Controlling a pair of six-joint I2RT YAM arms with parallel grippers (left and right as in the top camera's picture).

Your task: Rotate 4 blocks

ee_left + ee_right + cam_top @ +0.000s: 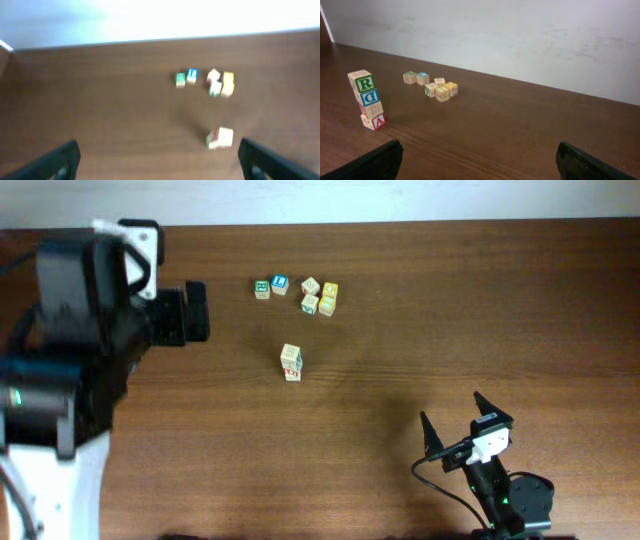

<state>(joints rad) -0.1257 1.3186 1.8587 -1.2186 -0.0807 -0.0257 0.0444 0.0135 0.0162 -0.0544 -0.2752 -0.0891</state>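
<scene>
well, overhead you see the stack [291, 362] of blocks near the middle of the surface, the loose cluster [327, 304] toward the far edge. left wrist, blurred: your left gripper [159, 150] spread wide. right wrist: right gripper [479, 150] spread too, stack at left.

Dark brown wood-grain surface [520, 130]: was smooth, with a low sheen and fine streaked grain.
Small pale-wood alphabet cubes [441, 90]: were bare matt wood, faces printed in coloured ink.
White back wall [520, 35]: looked matt and faintly smudged.
Right hand [450, 408]: had black matt plastic fingers, with a white plastic housing behind.
</scene>
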